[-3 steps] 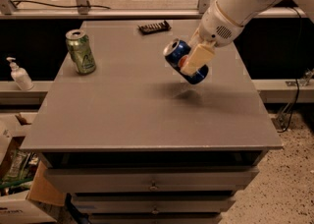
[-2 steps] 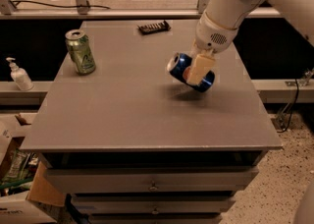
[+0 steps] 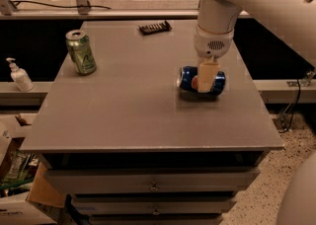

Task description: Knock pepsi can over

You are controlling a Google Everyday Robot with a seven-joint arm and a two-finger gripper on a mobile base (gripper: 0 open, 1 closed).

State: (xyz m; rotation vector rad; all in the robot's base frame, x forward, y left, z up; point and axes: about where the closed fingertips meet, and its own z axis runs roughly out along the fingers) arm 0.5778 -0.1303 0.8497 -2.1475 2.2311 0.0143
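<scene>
The pepsi can [image 3: 189, 79] is dark blue with a silver end and lies on its side on the grey table [image 3: 123, 110], right of the middle. Its silver top faces left. My gripper [image 3: 206, 77] comes straight down from the white arm above and sits across the can's middle. A cream finger [image 3: 205, 75] covers the can's front face, and the jaws are opening around the can.
A green can [image 3: 82, 52] stands upright at the table's far left. A flat dark object [image 3: 154, 26] lies near the back edge. A white pump bottle [image 3: 19, 76] stands on a ledge left of the table. Cardboard boxes [image 3: 19, 189] sit on the floor at lower left.
The gripper has moved down and a little right with the can. The can, held tilted above the table before, now lies flat on its side on the tabletop.
</scene>
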